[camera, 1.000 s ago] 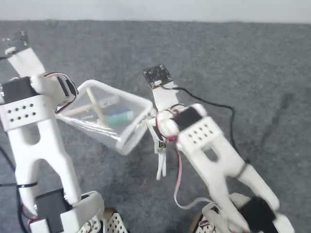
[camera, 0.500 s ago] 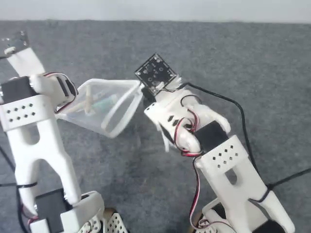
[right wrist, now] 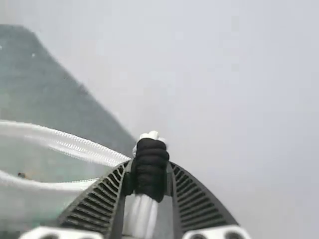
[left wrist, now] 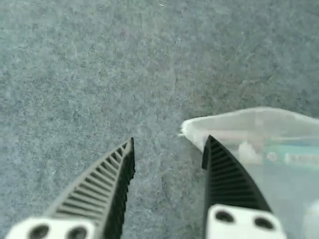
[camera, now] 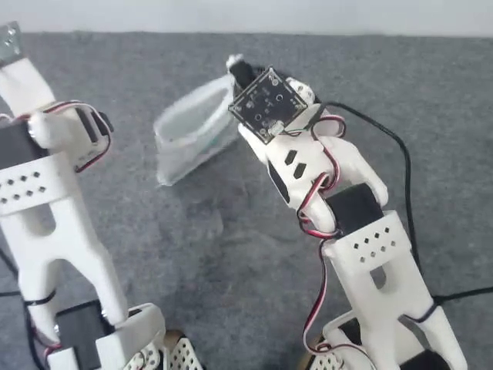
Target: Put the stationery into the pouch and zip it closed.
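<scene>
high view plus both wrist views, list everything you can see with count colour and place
pouch: one, clear with a white zip edge, on the mat between the arms
stationery: count unclear, a teal piece shows, inside the pouch
zip pull: one, black on white cord, at the pouch's far end
mat: one, grey, covering the table
cable: one, black, along the right arm
left gripper: one, black, open, beside a pouch corner
right gripper: one, black, shut on the zip pull
</scene>
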You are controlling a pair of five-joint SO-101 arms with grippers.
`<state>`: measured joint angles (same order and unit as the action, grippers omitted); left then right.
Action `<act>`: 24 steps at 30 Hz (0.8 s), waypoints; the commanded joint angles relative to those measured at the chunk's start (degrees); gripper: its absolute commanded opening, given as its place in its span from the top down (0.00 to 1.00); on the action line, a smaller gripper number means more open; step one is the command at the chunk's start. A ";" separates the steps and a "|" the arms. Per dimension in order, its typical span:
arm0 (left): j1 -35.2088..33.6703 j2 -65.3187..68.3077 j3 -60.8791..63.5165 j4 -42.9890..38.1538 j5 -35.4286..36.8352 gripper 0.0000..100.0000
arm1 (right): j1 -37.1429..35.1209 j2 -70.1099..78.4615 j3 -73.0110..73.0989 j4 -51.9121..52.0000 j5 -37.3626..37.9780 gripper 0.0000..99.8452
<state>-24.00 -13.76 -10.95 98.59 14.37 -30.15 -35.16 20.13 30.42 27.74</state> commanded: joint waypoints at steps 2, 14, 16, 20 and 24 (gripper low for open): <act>3.87 -0.88 -2.68 1.93 0.53 0.79 | 1.19 -3.65 -5.01 -8.66 3.69 0.99; 12.22 -9.41 -2.77 2.02 -2.02 0.79 | 2.07 -3.65 -5.01 -9.10 4.40 0.99; 13.89 -13.98 -2.42 2.02 -3.08 0.79 | 2.07 -3.65 -5.10 -8.48 4.40 0.99; 17.49 -20.04 1.36 1.93 -4.92 0.79 | 1.27 -3.65 -8.97 -3.38 -0.26 0.99; 18.99 -20.66 6.55 1.14 -5.27 0.79 | -0.31 -3.65 -15.82 5.58 -2.99 0.99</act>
<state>-5.71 -32.84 -6.64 98.77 10.07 -29.10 -35.16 12.75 31.74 26.51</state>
